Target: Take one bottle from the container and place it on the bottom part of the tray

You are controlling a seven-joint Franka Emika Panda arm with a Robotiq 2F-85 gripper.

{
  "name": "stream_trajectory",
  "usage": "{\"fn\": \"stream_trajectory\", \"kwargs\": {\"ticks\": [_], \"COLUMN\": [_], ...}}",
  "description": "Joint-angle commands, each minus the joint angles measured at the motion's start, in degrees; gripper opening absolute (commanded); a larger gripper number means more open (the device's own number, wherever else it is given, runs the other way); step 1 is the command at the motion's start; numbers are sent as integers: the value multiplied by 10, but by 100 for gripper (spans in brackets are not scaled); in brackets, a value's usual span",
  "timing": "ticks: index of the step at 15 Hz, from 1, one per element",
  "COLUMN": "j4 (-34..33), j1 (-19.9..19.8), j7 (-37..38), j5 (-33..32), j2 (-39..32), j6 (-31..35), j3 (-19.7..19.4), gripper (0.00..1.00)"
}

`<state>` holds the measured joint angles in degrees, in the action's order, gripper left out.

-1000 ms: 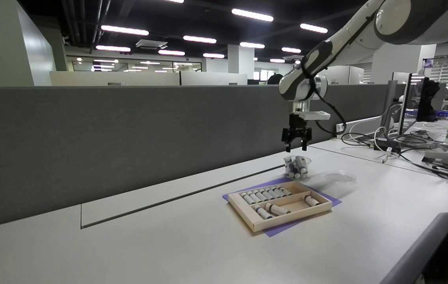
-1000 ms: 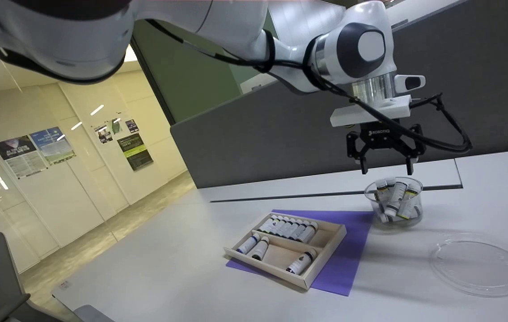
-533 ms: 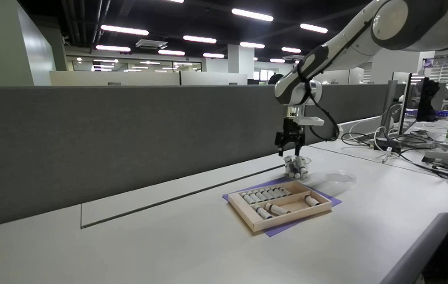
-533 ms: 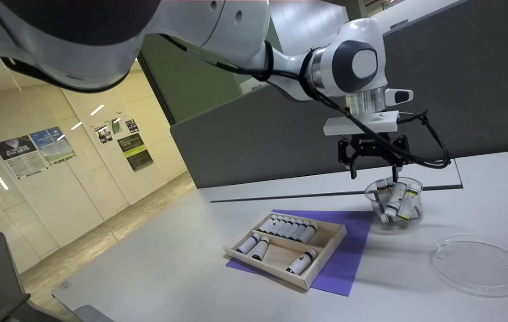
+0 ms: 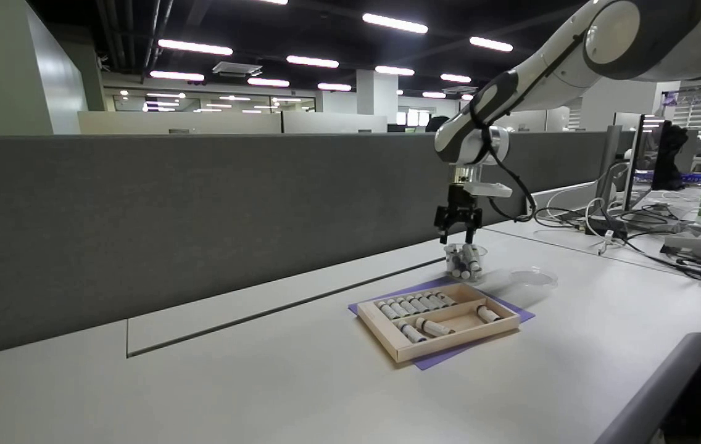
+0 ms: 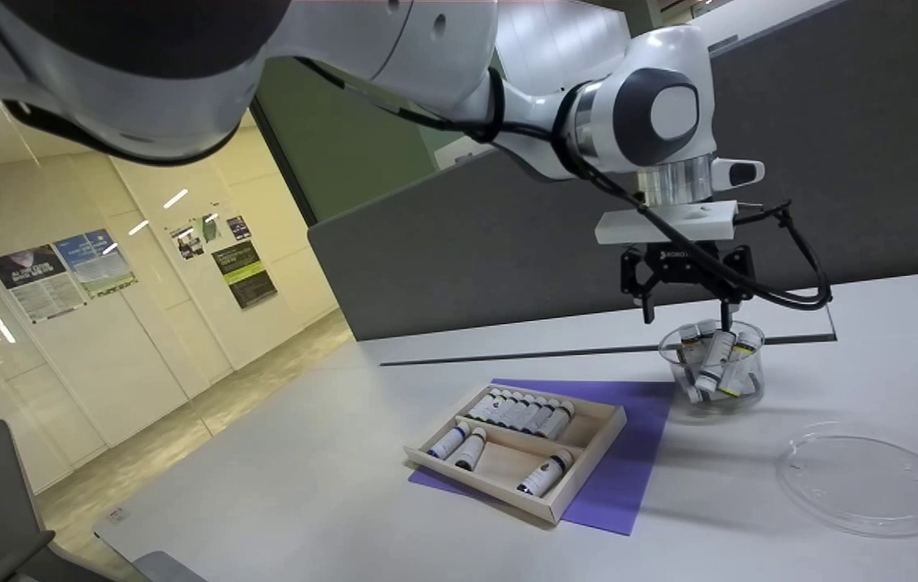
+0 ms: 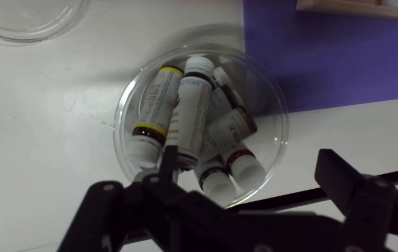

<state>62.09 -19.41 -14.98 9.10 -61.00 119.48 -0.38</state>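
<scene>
- Likely pick: topmost bottle (image 7: pixel 190 115), in the tub (image 7: pixel 127 91), tilted.
- Long axis near up-down in the wrist view, roughly square to the closing line; orientation looks fine.
- Fingers (image 7: pixel 332 173) sit too far right there: the picture-left one overlaps the bottle's lower end. Probably shift up-left before closing.
- Gripper (image 6: pixel 687 322): spread wide, holding nothing, about at the tub's mouth; any dip past the rim, can't tell.
- Tray (image 6: pixel 505 466): near the tub, gap in the nearer compartment.
</scene>
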Motion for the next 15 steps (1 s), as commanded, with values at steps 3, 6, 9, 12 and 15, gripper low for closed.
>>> {"fn": "stream_trajectory", "kwargs": {"ticks": [3, 6, 9, 12, 15], "j4": [-2, 9, 16, 29, 52], "j1": [-13, -15, -16, -18, -23], "j7": [-4, -7, -10, -15, -21], "j5": [10, 13, 17, 23, 31], "j2": [-6, -5, -5, -2, 3], "j6": [0, 4, 8, 13, 22], "j3": [5, 8, 7, 8, 9], "gripper": [100, 100, 100, 100, 100]}}
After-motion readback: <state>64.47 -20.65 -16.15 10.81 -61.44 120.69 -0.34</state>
